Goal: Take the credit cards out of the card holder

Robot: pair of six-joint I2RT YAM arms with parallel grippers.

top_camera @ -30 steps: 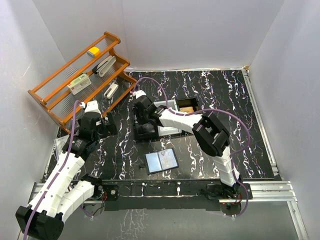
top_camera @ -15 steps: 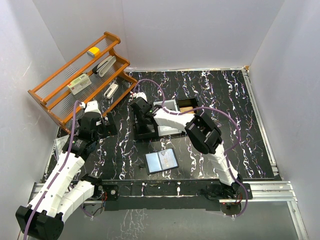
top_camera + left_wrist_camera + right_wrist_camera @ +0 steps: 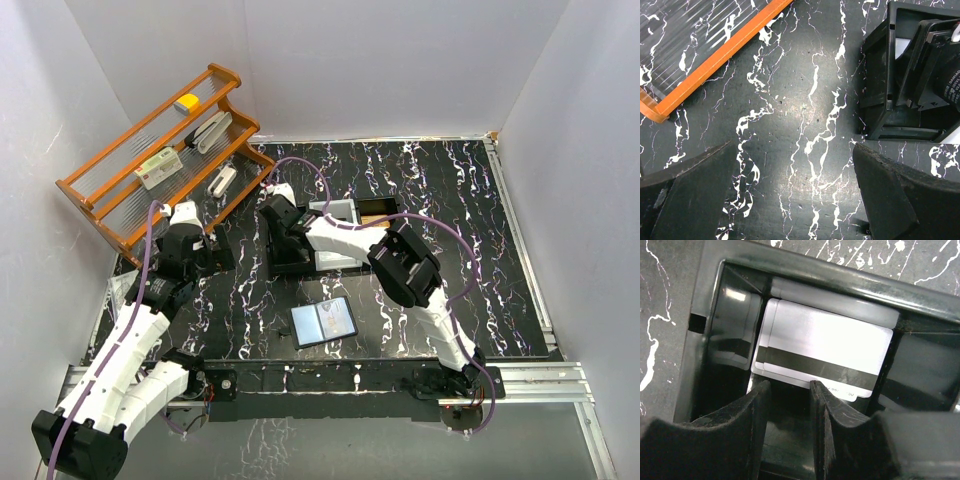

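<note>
The card holder point(image 3: 323, 322) lies open on the marbled table near the front edge, its light blue-grey inside facing up. Silver credit cards point(image 3: 830, 347) with a dark stripe lie stacked flat in the left compartment of a black tray point(image 3: 705, 340). My right gripper point(image 3: 789, 387) hangs over that compartment, open by a narrow gap with nothing between its fingers, the tips just short of the cards' near edge. From above, the right gripper point(image 3: 287, 255) is at the tray's left end point(image 3: 272, 268). My left gripper point(image 3: 790, 160) is wide open over bare table, left of the tray.
An orange wooden rack point(image 3: 160, 160) holding small items stands at the back left; its lower rail point(image 3: 725, 55) runs close to my left gripper. The tray's right compartment point(image 3: 378, 210) holds a brown item. White walls close in the table.
My right gripper's fingers have parted, and the right arm's elbow has drifted slightly left. The left arm and the card holder have not moved.
</note>
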